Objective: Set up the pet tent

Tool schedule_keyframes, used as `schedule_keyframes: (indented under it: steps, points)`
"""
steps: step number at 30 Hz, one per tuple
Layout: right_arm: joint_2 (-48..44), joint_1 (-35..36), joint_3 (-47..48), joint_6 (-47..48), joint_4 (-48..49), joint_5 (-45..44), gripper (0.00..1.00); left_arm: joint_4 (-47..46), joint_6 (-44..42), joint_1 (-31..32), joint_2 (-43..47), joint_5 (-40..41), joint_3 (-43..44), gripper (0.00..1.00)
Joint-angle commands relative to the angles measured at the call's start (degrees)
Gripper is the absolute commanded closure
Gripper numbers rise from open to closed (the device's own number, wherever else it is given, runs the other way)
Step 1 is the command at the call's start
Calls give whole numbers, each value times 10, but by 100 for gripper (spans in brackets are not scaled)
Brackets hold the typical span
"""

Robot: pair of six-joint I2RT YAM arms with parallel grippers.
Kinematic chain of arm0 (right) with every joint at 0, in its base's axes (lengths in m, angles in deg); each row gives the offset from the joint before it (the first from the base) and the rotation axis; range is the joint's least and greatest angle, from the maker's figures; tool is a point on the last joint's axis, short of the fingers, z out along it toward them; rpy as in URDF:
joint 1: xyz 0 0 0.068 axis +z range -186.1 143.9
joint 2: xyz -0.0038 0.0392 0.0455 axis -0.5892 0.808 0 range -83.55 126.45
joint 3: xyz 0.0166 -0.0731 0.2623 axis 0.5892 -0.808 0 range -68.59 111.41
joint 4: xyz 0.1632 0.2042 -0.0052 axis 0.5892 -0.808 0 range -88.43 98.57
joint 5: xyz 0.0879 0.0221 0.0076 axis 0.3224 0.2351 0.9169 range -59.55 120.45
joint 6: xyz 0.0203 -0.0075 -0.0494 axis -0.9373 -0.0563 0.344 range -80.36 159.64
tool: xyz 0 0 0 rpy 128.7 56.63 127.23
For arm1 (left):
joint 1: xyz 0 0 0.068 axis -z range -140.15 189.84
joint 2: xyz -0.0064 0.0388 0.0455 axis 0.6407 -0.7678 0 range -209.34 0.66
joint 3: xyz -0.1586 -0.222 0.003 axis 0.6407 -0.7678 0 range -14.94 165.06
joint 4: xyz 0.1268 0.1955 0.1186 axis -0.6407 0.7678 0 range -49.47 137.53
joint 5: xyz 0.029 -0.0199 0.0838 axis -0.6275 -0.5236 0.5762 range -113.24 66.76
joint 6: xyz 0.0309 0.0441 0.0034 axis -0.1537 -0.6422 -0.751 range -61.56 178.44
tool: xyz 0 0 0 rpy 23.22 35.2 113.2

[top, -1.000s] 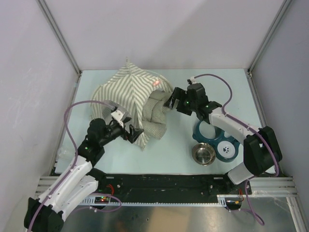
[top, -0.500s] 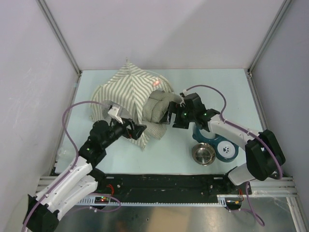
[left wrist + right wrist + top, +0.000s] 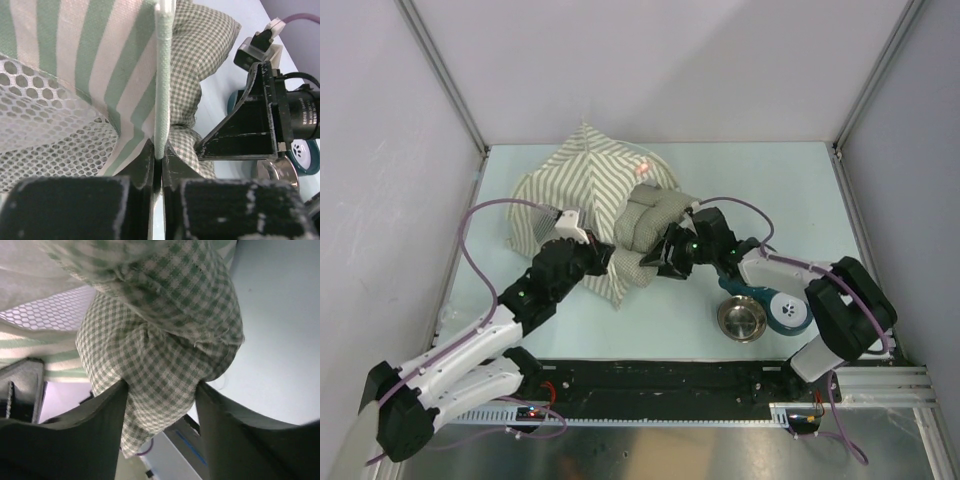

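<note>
The pet tent [image 3: 585, 180] lies slumped at the table's back left, olive and white striped, with a pink-red mark [image 3: 642, 168]. My left gripper [image 3: 601, 262] is shut on the pale green piped front edge [image 3: 163, 90] of the tent, next to its mesh window [image 3: 45, 120]. A green checked cushion [image 3: 650, 222] bulges out of the tent's opening. My right gripper [image 3: 660, 259] is closing on the cushion's lower corner [image 3: 162, 365], the fabric between both fingers. The two grippers are close together at the tent's front.
A teal double bowl stand [image 3: 782, 300] and a steel bowl [image 3: 742, 318] sit right of the cushion, under the right arm. White walls and metal posts close off the back and sides. The right gripper's black body [image 3: 250, 130] fills the right of the left wrist view.
The left gripper has pushed forward onto the tent's front edge and shut on it. The right gripper has swung left and down to the cushion's corner and is closing on it.
</note>
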Motion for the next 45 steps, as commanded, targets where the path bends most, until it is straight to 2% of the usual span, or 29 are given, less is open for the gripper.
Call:
schedule_keyframes:
  steps: [1, 4, 5, 7, 10, 13, 16, 18, 22, 26, 29, 35, 38, 45]
  points:
    - [41, 9, 0, -89, 164, 7, 52, 23, 19, 13, -9, 43, 35, 98]
    - [48, 15, 1, -118, 219, 10, 89, 59, 18, 15, -7, 46, 43, 100]
    - [47, 18, 6, -119, 226, 6, 94, 70, 19, 16, -5, 43, 44, 100]
    - [46, 24, 24, -107, 225, -2, 99, 80, 18, 17, 2, 31, 40, 100]
    - [57, 29, 51, -107, 259, -14, 100, 93, 18, 18, 2, 7, 36, 100]
    - [91, 41, 89, -109, 281, -33, 100, 100, 18, 19, -2, -21, 34, 100]
    - [139, 51, 136, -115, 279, -37, 100, 126, 7, 20, 8, 3, 35, 100]
    - [161, 49, 151, -142, 303, -21, 100, 138, -17, 20, 23, 1, 37, 100]
    - [178, 30, 196, -138, 273, 17, 100, 154, -35, 20, 26, -39, 43, 100]
    - [207, 29, 240, -108, 228, 38, 100, 159, -38, 19, 32, -51, 40, 100]
    - [244, 41, 278, -28, 140, 58, 100, 167, -56, 17, 46, -78, 49, 100]
    - [285, 70, 285, 60, 21, 81, 100, 176, -62, 12, 53, -88, 63, 100]
    - [280, 86, 277, 80, -23, 68, 94, 177, -62, 7, 51, -85, 70, 100]
    - [213, 84, 274, 110, -115, -37, 56, 176, -56, -11, 50, -72, 70, 100]
